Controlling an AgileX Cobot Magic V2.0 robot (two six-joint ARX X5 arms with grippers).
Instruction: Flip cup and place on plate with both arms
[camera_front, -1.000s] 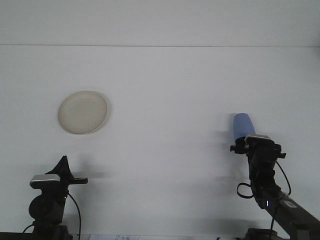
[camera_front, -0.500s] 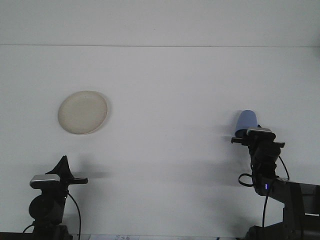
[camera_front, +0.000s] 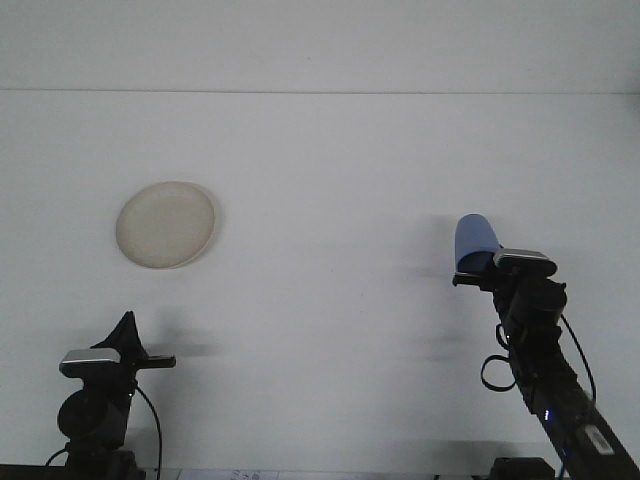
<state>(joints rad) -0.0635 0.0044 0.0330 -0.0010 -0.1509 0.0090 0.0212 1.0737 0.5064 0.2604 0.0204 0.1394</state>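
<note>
One blue cup (camera_front: 474, 241) tilted at right, clamped in right gripper (camera_front: 478, 268) fingers above white worktop (camera_front: 340, 180). Well apart at left, cream plate (camera_front: 165, 224). Left gripper (camera_front: 126, 330) fingers: nearly closed, empty.

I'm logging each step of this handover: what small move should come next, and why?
Probably the right end effector should carry the blue cup leftward toward the table's middle. The cup is at that end effector on the right, while the plate lies far left, near the idle left end effector.

Tilted blue cup (camera_front: 474, 241), cream plate (camera_front: 166, 224)
</note>
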